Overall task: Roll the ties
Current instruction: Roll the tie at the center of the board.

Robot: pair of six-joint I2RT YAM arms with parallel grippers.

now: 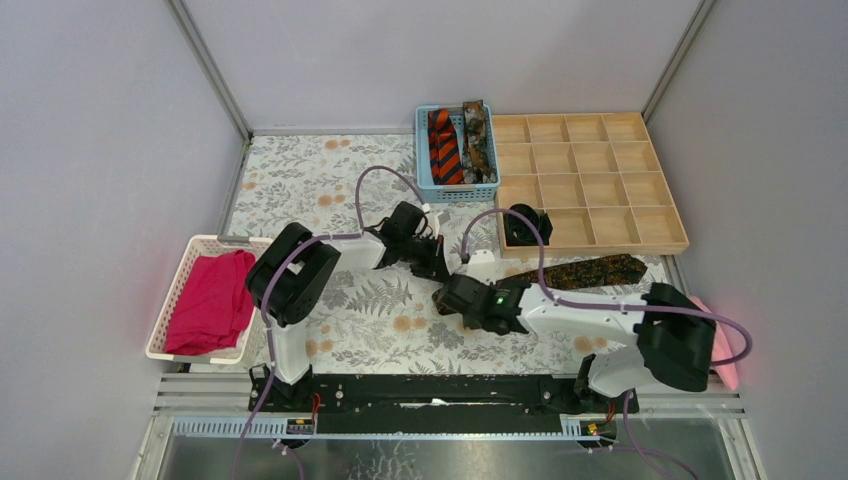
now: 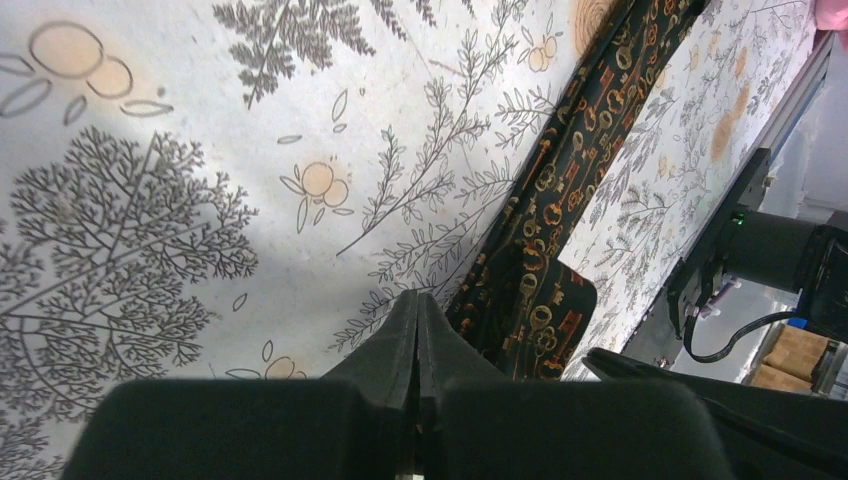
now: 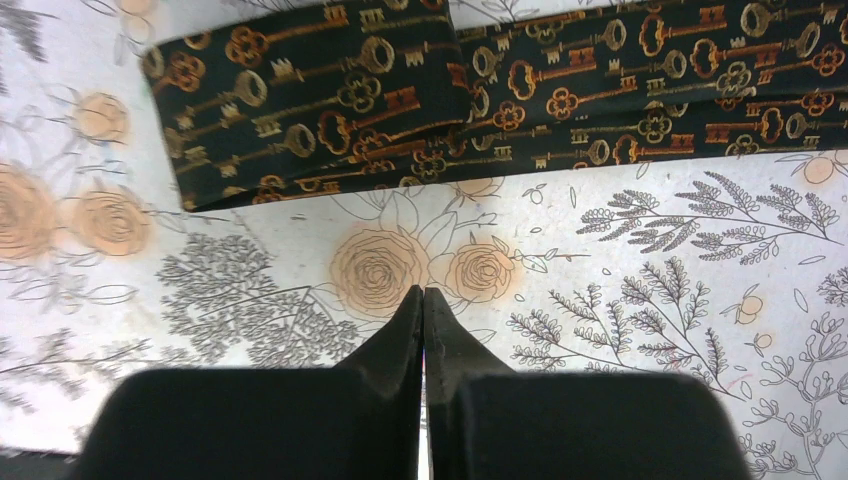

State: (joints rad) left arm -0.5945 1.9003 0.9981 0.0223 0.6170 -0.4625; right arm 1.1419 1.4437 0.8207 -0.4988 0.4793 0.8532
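Key-print tie [image 1: 600,270] lies flat as a long strip on the floral tablecloth [image 1: 300,180], just in front of the wooden tray [image 1: 600,243]. Its narrow end is folded back on itself near the table's middle, between the two grippers. Right gripper [image 3: 423,295]: fingers pressed fully together, nothing between them, tips over a rose print just beside the folded end and not on it. Left gripper [image 2: 417,300]: fingers also clamped together and empty, tips low over the cloth right beside the tie's edge; contact with the tie cannot be told. Black coiled tie [image 1: 523,222] sits in the tray's near-left compartment. Striped tie [image 1: 445,150] and mottled tie [image 1: 478,140] lie lengthwise in the blue basket [image 1: 460,194] at the far edge. Magenta cloth [image 1: 212,300] fills the white basket [image 1: 168,300] at far left.
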